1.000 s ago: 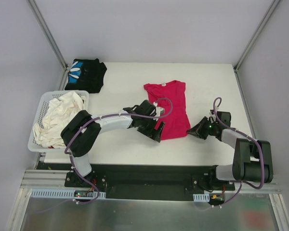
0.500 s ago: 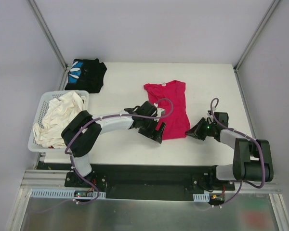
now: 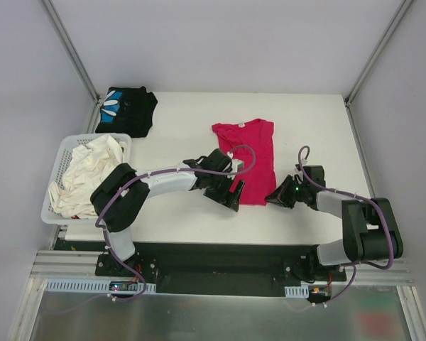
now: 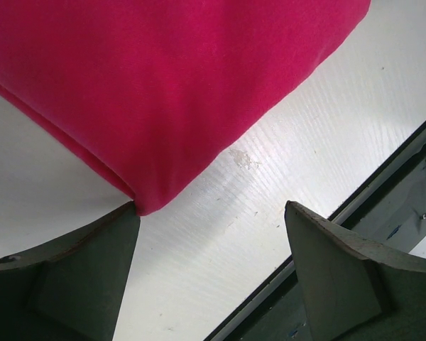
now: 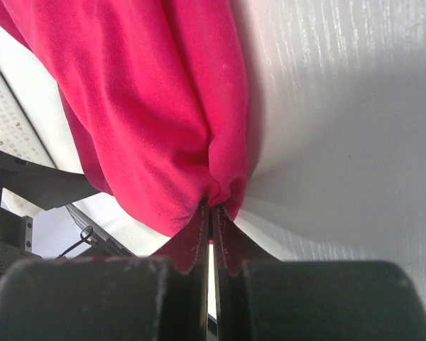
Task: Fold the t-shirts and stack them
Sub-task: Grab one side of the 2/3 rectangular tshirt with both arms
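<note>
A red t-shirt [image 3: 252, 153] lies flat in the middle of the table, collar toward the back. My left gripper [image 3: 233, 201] is open at the shirt's near left corner. In the left wrist view the folded corner of the shirt [image 4: 177, 85] touches the left finger [image 4: 78, 270], and the gripper [image 4: 211, 213] has bare table between its jaws. My right gripper [image 3: 270, 199] is shut on the shirt's near right hem. In the right wrist view the fabric [image 5: 149, 106] bunches up where the gripper [image 5: 213, 207] pinches it.
A folded black t-shirt [image 3: 126, 110] with a blue and white print lies at the back left corner. A white basket [image 3: 59, 158] holding crumpled cream shirts [image 3: 85, 170] stands at the left edge. The table's front edge runs just below both grippers.
My right gripper has moved left, taking the shirt's near right corner with it, so the hem is narrower. The left arm has barely moved.
</note>
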`<state>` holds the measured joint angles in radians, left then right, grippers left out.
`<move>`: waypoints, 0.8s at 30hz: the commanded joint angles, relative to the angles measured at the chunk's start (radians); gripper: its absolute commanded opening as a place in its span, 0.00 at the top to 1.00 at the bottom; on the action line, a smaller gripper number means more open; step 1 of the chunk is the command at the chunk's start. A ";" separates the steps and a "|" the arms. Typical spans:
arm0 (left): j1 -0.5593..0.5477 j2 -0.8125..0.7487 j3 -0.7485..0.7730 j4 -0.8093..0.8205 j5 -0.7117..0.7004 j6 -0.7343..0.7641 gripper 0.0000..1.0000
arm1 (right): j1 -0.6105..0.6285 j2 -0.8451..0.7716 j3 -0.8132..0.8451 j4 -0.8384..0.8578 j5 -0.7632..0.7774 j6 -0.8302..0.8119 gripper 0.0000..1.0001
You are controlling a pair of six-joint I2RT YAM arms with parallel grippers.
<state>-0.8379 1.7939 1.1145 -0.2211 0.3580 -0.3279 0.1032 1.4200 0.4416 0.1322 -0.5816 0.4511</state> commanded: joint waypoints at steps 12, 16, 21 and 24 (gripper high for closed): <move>-0.006 0.016 0.007 -0.011 -0.016 0.004 0.20 | 0.009 0.013 0.012 0.032 0.003 0.006 0.99; 0.002 0.051 0.036 -0.020 -0.056 0.032 0.19 | -0.003 0.007 0.023 0.017 0.006 -0.012 0.99; 0.060 0.071 0.091 -0.026 -0.047 0.058 0.18 | -0.014 0.013 0.026 0.015 -0.001 -0.028 0.99; 0.100 0.059 0.099 -0.024 -0.036 0.052 0.18 | -0.022 0.014 0.022 0.014 -0.004 -0.029 0.99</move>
<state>-0.7963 1.8568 1.1812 -0.2253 0.3347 -0.2989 0.0940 1.4300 0.4427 0.1432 -0.5835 0.4496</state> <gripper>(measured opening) 0.821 0.017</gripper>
